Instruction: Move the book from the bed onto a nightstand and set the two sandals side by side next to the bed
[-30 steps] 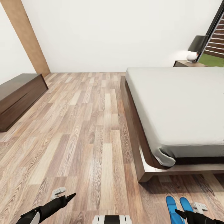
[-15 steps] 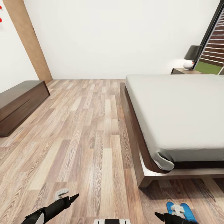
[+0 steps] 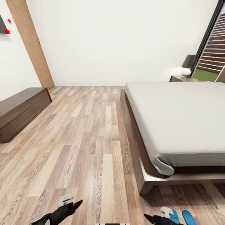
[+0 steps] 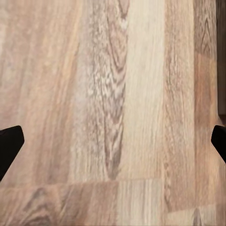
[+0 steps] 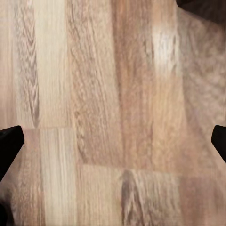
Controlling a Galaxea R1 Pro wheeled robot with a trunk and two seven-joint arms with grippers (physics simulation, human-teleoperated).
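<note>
Right now you are facing the bed (image 3: 181, 118), its grey mattress bare of the book as far as you can see; the two blue sandals (image 3: 181, 216) lie side by side on the wood floor (image 3: 87, 140) just past the bed's near corner, beside your right gripper (image 5: 113, 136); a nightstand (image 3: 182, 78) with a lamp (image 3: 189, 65) stands at the far side; a long bench cabinet (image 3: 22, 111) sits by the left wall; your left gripper (image 4: 113, 141) and right one both hang wide apart over bare planks, holding nothing.
</note>
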